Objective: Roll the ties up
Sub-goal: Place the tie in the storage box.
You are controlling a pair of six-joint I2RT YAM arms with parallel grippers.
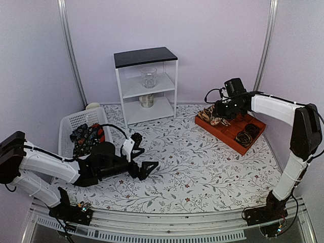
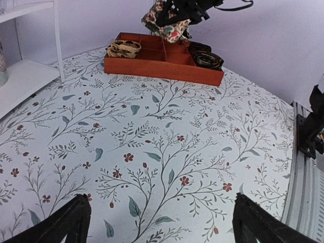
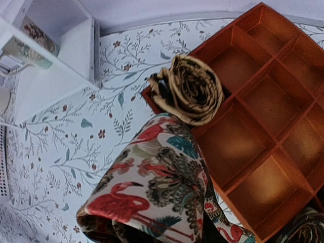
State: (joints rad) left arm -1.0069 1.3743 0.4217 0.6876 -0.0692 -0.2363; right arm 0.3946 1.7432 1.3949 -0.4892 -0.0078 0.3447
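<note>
- Wide apart stood the left fingers [image 2: 71, 223], holding nothing, low over a bare stretch of the flowered tabletop [image 2: 152, 152]
- Just behind that arm, the white basket [image 1: 68, 124] held a heap of loose ties [image 1: 87, 137], dark with pale print and some red; these looked unrolled, so I judged them the work left to do
- No tie lay spread on the tabletop between basket and tray, so no new roll had been started
- Further right, the red tray [image 2: 162, 68] sat at the far right of the tabletop with a tan roll [image 3: 190, 88] in one end compartment and dark rolls [image 1: 248, 135] in compartments at the other end; those counted as done
- Several compartments between them showed only bare floor, so there was room for more
- Above the tray's tan-roll end, the right fingers [image 1: 221, 108] were closed on a flamingo-print tie [image 3: 152, 202], rolled up and hanging clear of the tray, just beside the tan roll; rolled but not yet set down
- Overall the task seemed partway along: some rolls stowed, one in the air, the basket heap waiting
- On the white shelf [image 1: 146, 56] stood a glass jar [image 1: 149, 77] and, below it, a second container; no brand, label or writing could be read on them, on the tray, or on the arms
</note>
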